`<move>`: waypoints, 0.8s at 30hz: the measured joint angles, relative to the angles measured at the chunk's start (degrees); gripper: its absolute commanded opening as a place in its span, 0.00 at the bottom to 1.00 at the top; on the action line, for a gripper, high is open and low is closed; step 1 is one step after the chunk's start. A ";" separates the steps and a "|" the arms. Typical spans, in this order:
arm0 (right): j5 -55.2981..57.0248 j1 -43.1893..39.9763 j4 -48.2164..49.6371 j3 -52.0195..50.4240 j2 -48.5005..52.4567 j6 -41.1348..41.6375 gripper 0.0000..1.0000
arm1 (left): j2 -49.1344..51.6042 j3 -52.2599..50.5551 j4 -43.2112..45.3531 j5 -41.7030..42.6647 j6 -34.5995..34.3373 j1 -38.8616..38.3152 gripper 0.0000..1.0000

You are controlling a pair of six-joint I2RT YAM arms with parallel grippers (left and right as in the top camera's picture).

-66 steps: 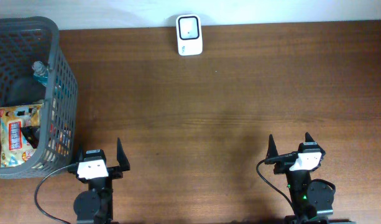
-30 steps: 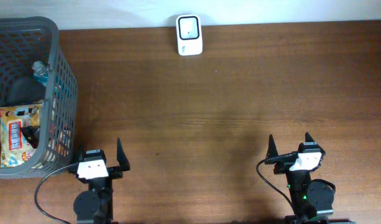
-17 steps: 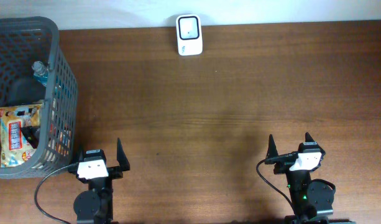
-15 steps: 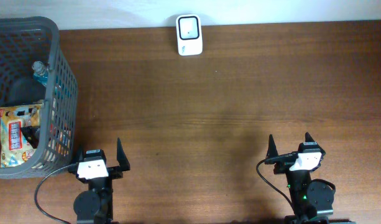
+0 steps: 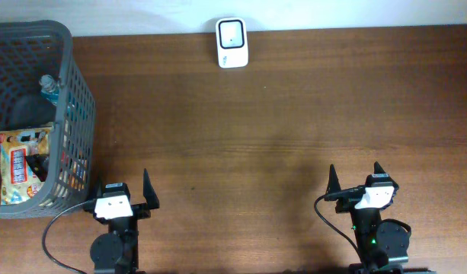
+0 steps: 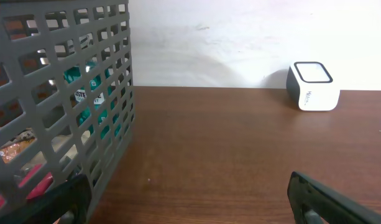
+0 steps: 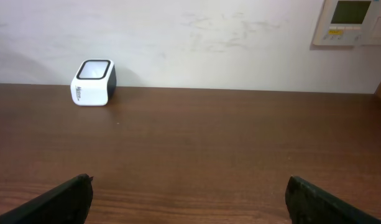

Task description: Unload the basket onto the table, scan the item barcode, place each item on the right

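1. Two robot arms sit at the near edge of a dark wooden table (image 5: 294,114), the left gripper (image 5: 123,183) and the right gripper (image 5: 355,170) both pointing toward the far wall.
2. The left gripper's jaws stand wide apart with nothing between them; in its wrist view only the two dark fingertips (image 6: 330,200) show at the bottom corners.
3. The right gripper's jaws are equally wide and hold nothing, its fingertips (image 7: 56,199) framing bare wood.
4. A small white scanner (image 5: 232,33) with a pale, black-framed top rests at the far edge of the table, against the wall, well apart from both arms.
5. Dark lettering runs along the scanner's side (image 6: 312,86), but it is too small to read from either wrist camera.
6. A grey plastic mesh basket (image 5: 69,91) stands at the table's left end, just beside the left arm.
7. Inside it lies a snack packet (image 5: 20,164) printed in yellow, red and white; its wording cannot be made out.
8. Behind the packet stands a clear bottle (image 5: 49,86) with a teal label; white print shows through the mesh in the left wrist view (image 6: 84,87), illegible.
9. A dark rounded object in the basket cannot be identified.
10. A beige wall panel (image 7: 350,22) with a greenish display hangs on the white wall at the right; its buttons carry no readable text.
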 measured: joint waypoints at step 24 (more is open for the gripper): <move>0.00 0.02 0.00 0.00 0.00 -0.02 0.99 | 0.00 -0.26 8.61 14.82 -1.51 0.04 0.99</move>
